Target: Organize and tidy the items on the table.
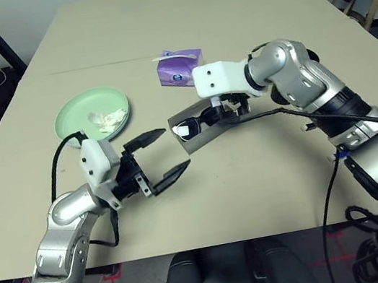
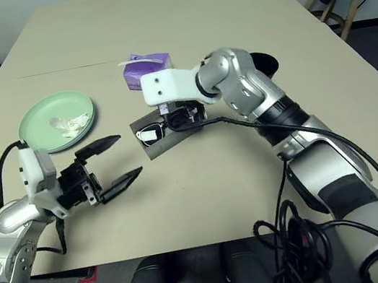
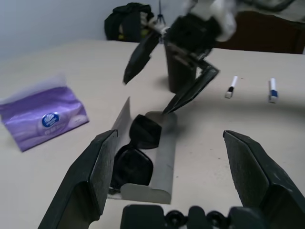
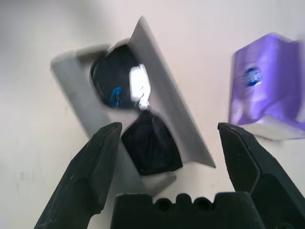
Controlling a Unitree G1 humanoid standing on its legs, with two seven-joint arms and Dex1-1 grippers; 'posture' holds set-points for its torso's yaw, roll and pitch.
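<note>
Currently the beige worktop point(image 1: 257, 195) carries a mint green plate point(image 1: 74, 112) w/ crumpled tissue point(image 1: 107, 119) at left and a purple tissue box point(image 1: 177, 67) at ctr. Grey glasses case point(image 3: 162, 157) lies open near ctr, black sunglasses point(image 3: 138, 152) inside. Right pincer point(image 4: 167, 143) hangs spread above case. Left pincer point(image 1: 164, 157) spread beside it, empty.

Head pair: high, looking forward and down over the table point(image 1: 271, 193), tissue box point(image 1: 179, 67) toward 12 o'clock, plate point(image 1: 91, 115) at 10 o'clock. Left wrist: low, near level, close on the open glasses case point(image 3: 150, 162) from 7 o'clock. Right wrist: steeply down on the same case from 2 o'clock. Shared everywhere: case, box.
</note>
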